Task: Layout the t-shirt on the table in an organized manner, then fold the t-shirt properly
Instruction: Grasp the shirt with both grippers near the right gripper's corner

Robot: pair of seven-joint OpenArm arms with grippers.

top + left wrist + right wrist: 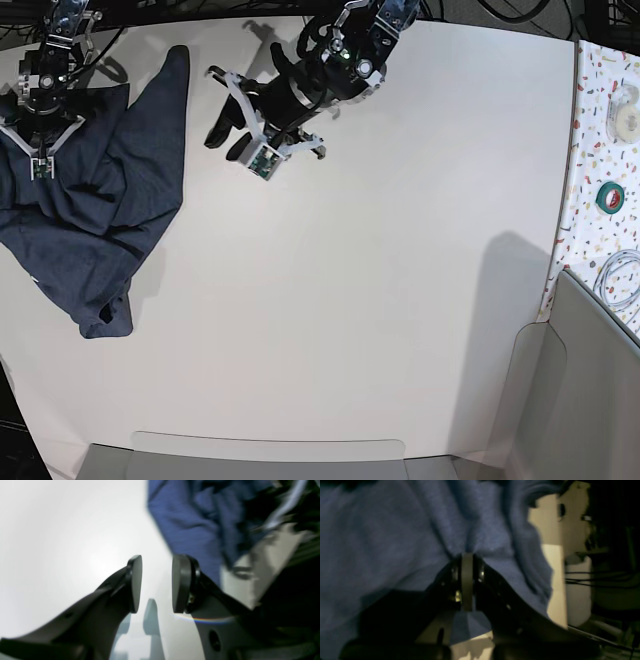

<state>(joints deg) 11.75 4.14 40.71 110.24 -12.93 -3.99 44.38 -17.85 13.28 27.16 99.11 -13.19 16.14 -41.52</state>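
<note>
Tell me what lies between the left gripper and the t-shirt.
Only bare table separates the left gripper, jaws open, from the t-shirt, per the base view.

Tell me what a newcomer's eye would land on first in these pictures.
First, the dark blue t-shirt, crumpled at the far left of the white table in the base view. Next, the right gripper, pinched shut on a gathered fold of that fabric. Then the left gripper, jaws apart and empty over bare table beside the shirt's edge, and the speckled strip with a green tape roll at the right.
</note>
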